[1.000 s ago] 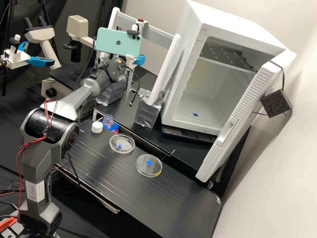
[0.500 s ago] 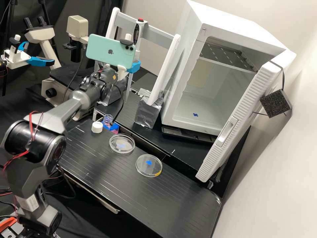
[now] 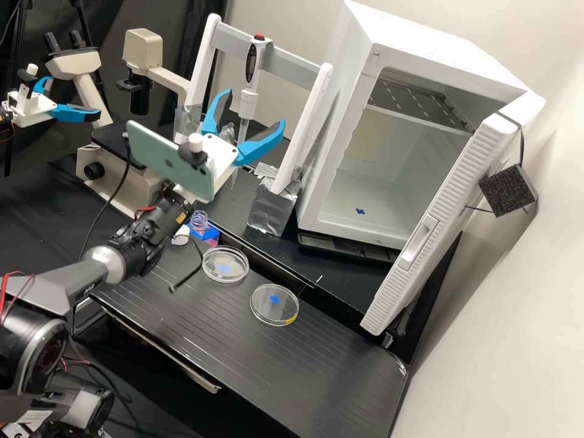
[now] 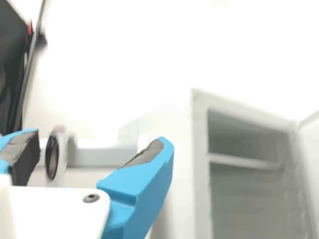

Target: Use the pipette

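Wide open, the gripper [image 3: 254, 107] stands in front of the rack with nothing between its blue fingers. Behind it, the white pipette [image 3: 248, 102] with a red top hangs upright from the rack's crossbar [image 3: 286, 53], apart from the fingers. The wrist view has the open gripper [image 4: 101, 140], with the blurred pipette [image 4: 61, 155] beyond its fingers. A small bottle [image 3: 199, 222] of pink liquid is at the bench's back left, its white cap [image 3: 180, 237] beside it, partly behind the arm. Two round clear dishes, one [image 3: 225, 272] and another [image 3: 275, 311], lie on the bench.
The rack's right post [image 3: 304, 131] stands in a foil-wrapped base [image 3: 272, 210]. Right of it is a white incubator [image 3: 340, 182] with its door [image 3: 444, 225] swung out. A microscope [image 3: 109, 152] is at the left, and a cable dangles near the left dish.
The arm has drawn back toward the near left and its wrist has turned, so the open fingers are now apart from the pipette. The pipette keeps its place on the rack.
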You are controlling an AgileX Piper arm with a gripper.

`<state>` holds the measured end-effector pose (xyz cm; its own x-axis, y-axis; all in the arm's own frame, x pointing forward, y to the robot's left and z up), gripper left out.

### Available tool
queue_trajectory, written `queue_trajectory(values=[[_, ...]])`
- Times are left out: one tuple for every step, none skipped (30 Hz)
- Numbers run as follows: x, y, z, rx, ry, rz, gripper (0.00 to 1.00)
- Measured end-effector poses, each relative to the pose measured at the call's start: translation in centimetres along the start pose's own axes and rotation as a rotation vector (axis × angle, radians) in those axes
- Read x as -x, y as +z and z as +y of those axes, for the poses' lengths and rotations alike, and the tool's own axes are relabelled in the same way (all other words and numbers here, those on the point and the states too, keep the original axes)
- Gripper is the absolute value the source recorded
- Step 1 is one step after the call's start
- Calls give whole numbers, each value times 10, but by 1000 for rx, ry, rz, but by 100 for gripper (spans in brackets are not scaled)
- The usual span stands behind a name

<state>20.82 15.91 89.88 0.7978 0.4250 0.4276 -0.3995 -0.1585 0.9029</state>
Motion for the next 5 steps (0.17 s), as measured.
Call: queue_trajectory(values=[[5,5,-1,-5,11,7,100],[8,9,-1,-14,17,7,100],[10,14,-2,-17,19,-1,100],[12,17,-3,-18,19,-6,100],[14,21,-4,-20,9,-17,100]])
